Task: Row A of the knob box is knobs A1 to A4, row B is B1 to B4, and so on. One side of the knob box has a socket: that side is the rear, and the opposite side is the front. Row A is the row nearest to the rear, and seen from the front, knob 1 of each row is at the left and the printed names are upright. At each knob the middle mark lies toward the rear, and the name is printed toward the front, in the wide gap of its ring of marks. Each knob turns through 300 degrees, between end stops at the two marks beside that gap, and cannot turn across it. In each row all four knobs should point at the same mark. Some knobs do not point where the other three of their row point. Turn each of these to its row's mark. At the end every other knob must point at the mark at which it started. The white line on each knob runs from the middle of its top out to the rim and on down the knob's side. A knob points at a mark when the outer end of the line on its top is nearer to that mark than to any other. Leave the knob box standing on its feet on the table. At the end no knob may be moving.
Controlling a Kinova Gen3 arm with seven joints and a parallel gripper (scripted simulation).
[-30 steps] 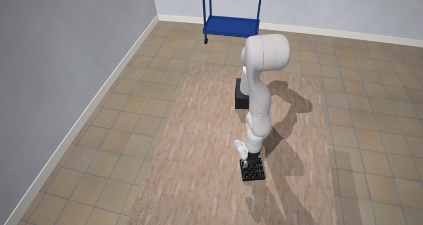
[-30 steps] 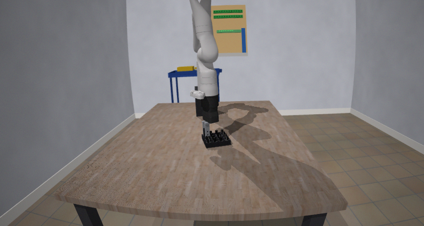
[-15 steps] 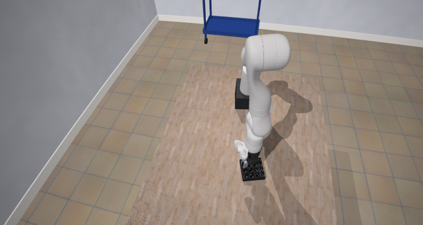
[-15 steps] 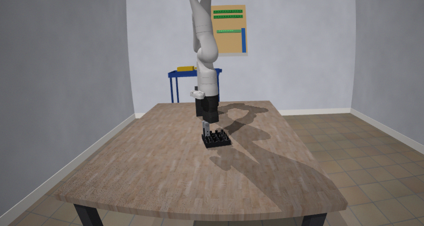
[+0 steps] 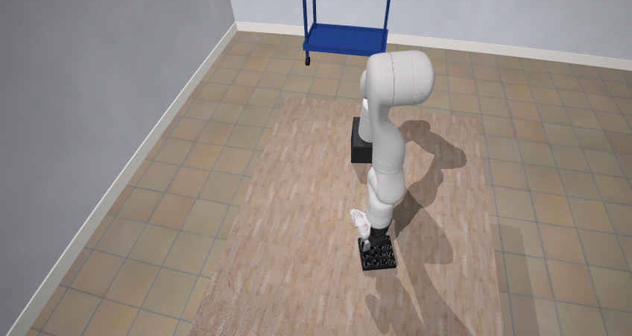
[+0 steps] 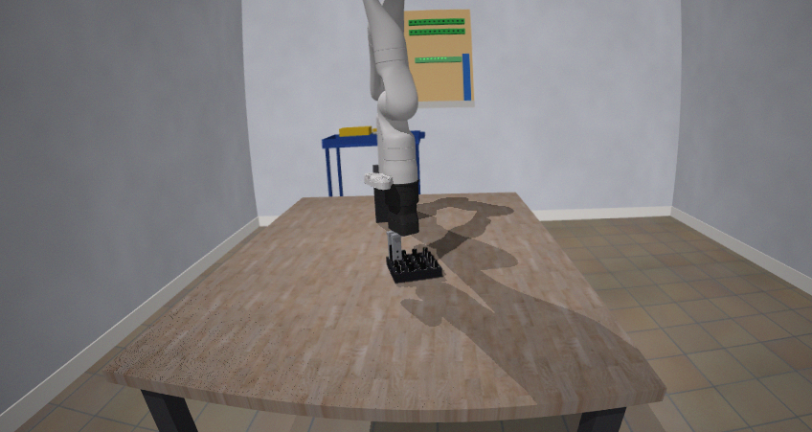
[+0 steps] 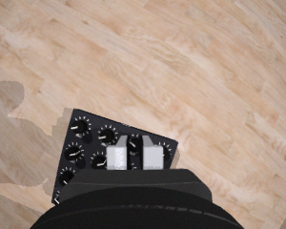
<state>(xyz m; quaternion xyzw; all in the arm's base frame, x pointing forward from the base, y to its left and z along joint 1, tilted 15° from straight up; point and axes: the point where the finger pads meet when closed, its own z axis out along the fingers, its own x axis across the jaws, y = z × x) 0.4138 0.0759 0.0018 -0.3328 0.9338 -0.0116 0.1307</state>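
The gripper (image 5: 367,245) (image 6: 394,247) (image 7: 134,147) stands narrow astride a knob (image 7: 133,143), seemingly A3, at the box's (image 5: 378,268) (image 6: 418,277) (image 7: 63,164) rear; whether it pinches, I can't tell. Hold the rigid knob's sides, centred; the box, flat on the table (image 5: 283,226) (image 6: 319,313) (image 7: 219,72), may be light enough to twist.

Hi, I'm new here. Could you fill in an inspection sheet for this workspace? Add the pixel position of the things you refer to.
Surface: wooden table (image 5: 266,243) (image 6: 284,325) (image 7: 181,72), partly shadowed.
Job's things: black knob box (image 5: 378,267) (image 6: 418,276) (image 7: 91,149) on the table, partly hidden.
Clutter: yellow item (image 6: 354,131) on the cart.
Gripper (image 5: 366,245) (image 6: 394,259) (image 7: 134,147): fingers either side of one knob (image 7: 133,145); contact unclear.
Cables: nothing seen.
Surroundings: blue cart (image 5: 346,38) (image 6: 348,142), tan wall board (image 6: 439,82), tiled floor (image 5: 155,208) (image 6: 603,262).
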